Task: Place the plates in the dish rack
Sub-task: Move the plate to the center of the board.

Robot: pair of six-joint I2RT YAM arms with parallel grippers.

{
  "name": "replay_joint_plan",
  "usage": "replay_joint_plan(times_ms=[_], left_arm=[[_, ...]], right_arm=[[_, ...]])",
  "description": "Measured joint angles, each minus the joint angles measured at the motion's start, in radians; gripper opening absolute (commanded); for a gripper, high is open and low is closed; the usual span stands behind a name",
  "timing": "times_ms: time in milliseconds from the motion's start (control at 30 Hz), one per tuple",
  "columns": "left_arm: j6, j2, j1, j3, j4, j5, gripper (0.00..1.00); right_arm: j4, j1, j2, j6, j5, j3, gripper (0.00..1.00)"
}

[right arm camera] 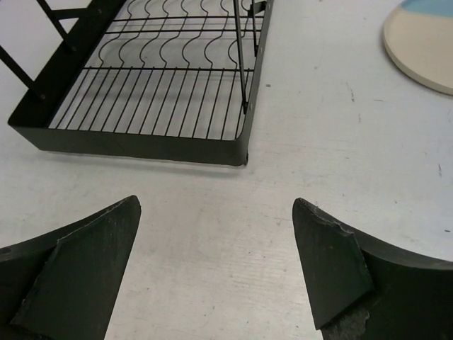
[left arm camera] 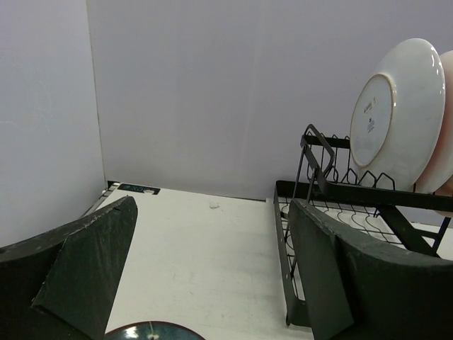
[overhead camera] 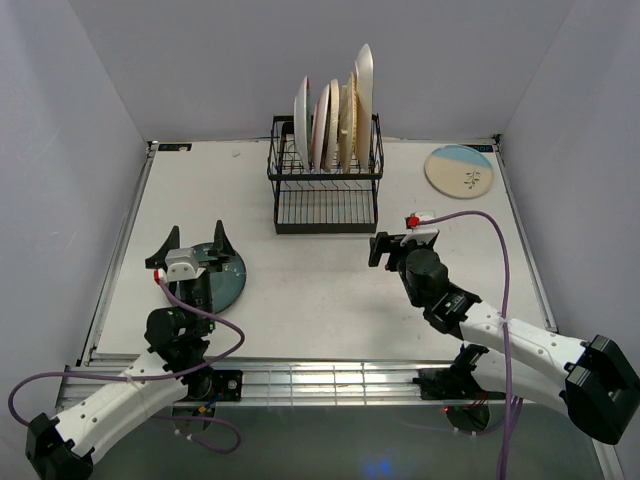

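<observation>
Plates (overhead camera: 345,120) are standing on edge in the slotted upper tier of the dish rack (overhead camera: 325,228), five by my count, packed close together. The rack is sitting at the middle back of the surface (overhead camera: 320,300). Two are lying outside it, so the loading is looking well past halfway but not finished. A dark teal plate (overhead camera: 232,282) is lying flat at the near left. A cream-and-blue plate (overhead camera: 459,171) is lying flat at the far right, well apart from the rack.

The left arm (overhead camera: 120,400) is holding its left jaws spread wide and empty above the teal plate; whether they are touching it I cannot tell. The right arm (overhead camera: 520,345) is pointing its right jaws, likewise wide with nothing between them, at bare surface in front of the rack.

The rack is showing as thin black wire with a wavy-barred grid base. The racked plates are looking smooth and glazed, mostly white and cream.
</observation>
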Motion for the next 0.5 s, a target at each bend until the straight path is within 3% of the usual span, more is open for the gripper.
replay_joint_plan(times_ms=[167, 233, 500], left_arm=[[0.016, 0.013, 0.0, 0.0, 0.016, 0.0, 0.98], [0.019, 0.014, 0.0, 0.0, 0.019, 0.0, 0.98], [0.024, 0.014, 0.0, 0.0, 0.021, -0.004, 0.98]], right_arm=[[-0.056, 0.0, 0.023, 0.004, 0.075, 0.039, 0.98], [-0.072, 0.0, 0.025, 0.003, 0.094, 0.052, 0.9], [-0.118, -0.035, 0.068, 0.007, 0.117, 0.093, 0.9]])
